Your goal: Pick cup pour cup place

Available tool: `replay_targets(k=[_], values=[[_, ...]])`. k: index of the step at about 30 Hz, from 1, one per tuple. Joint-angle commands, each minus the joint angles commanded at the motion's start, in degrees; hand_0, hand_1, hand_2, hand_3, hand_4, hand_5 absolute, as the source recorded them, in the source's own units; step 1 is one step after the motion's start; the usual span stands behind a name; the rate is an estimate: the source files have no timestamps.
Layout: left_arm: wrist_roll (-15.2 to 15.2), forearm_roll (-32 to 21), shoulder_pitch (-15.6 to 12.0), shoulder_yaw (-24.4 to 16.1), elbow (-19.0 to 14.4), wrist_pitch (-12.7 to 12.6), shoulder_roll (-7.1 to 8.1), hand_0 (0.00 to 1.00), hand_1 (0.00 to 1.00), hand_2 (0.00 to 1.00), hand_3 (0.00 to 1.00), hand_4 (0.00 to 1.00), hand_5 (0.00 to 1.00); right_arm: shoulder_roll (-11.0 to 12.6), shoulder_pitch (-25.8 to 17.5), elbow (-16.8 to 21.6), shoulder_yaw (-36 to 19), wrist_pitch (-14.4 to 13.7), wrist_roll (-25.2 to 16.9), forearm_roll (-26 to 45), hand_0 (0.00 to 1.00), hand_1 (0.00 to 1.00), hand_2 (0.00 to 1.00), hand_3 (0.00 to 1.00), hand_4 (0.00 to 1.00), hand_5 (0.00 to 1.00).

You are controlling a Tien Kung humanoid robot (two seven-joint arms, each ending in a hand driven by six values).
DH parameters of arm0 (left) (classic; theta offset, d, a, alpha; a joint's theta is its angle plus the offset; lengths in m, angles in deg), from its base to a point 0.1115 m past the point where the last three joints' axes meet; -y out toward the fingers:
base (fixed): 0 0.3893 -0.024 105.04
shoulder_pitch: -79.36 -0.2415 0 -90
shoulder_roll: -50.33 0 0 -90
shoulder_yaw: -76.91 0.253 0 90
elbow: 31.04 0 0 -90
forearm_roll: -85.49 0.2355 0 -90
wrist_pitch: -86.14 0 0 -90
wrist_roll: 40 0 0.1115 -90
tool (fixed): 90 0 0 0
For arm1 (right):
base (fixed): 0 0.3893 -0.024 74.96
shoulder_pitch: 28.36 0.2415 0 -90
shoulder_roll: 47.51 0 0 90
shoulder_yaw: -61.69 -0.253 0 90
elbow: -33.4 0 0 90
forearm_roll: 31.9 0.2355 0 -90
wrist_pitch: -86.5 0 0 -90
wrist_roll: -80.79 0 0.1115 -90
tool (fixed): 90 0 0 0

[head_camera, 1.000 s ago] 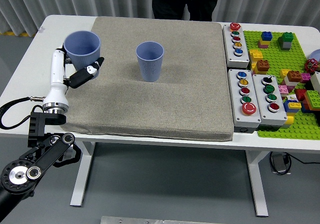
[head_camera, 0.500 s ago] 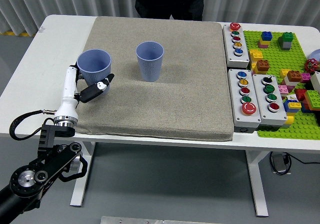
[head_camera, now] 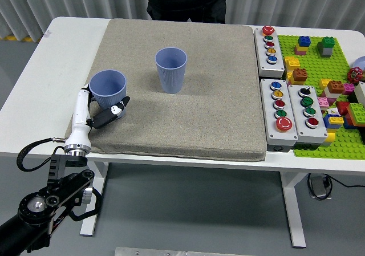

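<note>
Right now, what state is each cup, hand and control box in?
Blue ribbed cup in the left hand: upright, gripped, at the mat's left edge.
Second blue ribbed cup: upright, standing free on the grey mat.
Left hand: closed around its cup.
Right hand: out of view.
Three grey button boxes: untouched, right of the mat.

- White table — carries all.
- Grey mat across its middle.
- Three button boxes right of the mat.
- Green brick baseplate — far right.
</note>
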Motion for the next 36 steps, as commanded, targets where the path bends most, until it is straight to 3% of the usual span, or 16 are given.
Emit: replay_targets(k=[9, 10, 15, 16, 21, 22, 36], values=[[1.50, 0.79, -0.35, -0.09, 0.91, 0.94, -0.17, 0.521, 0.526, 0.579, 0.533, 0.768, 0.240, -0.04, -0.30, 0.00, -0.13, 0.21, 0.18, -0.66, 0.694, 0.658, 0.609, 0.629, 0.002, 0.297], [1.50, 0.87, -0.36, -0.13, 0.89, 0.98, -0.17, 0.559, 0.578, 0.680, 0.629, 0.839, 0.310, -0.03, -0.30, 0.00, -0.14, 0.22, 0.17, -0.69, 0.693, 0.658, 0.609, 0.629, 0.002, 0.296], [1.06, 2.39, -0.25, -0.75, 0.77, 1.88, -0.11, 0.559, 0.578, 0.680, 0.629, 0.839, 0.310, -0.04, -0.29, 0.00, -0.05, 0.20, 0.20, -0.61, 0.693, 0.658, 0.609, 0.629, 0.002, 0.296], [0.87, 2.92, -0.29, -0.92, 0.72, 2.24, -0.08, 0.641, 0.697, 0.850, 0.786, 0.898, 0.328, -0.04, -0.32, 0.01, -0.01, 0.19, 0.20, -0.57, 0.694, 0.658, 0.609, 0.628, 0.002, 0.295], [0.46, 4.22, -0.37, -1.48, 0.61, 3.02, 0.00, 0.641, 0.697, 0.850, 0.786, 0.898, 0.328, -0.02, -0.39, 0.00, 0.04, 0.24, 0.20, -0.58, 0.694, 0.658, 0.609, 0.628, 0.002, 0.295], [0.31, 4.58, -0.41, -1.64, 0.56, 3.33, 0.06, 0.700, 0.751, 0.929, 0.906, 0.967, 0.390, 0.00, -0.42, 0.00, 0.05, 0.26, 0.20, -0.61, 0.693, 0.659, 0.609, 0.627, 0.002, 0.293], [-0.23, 5.90, -0.47, -2.27, 0.42, 3.97, 0.03, 0.723, 0.773, 0.974, 0.938, 0.963, 0.392, 0.02, -0.18, -0.03, 0.30, 0.18, 0.13, -0.22, 0.693, 0.658, 0.608, 0.626, 0.002, 0.286]])
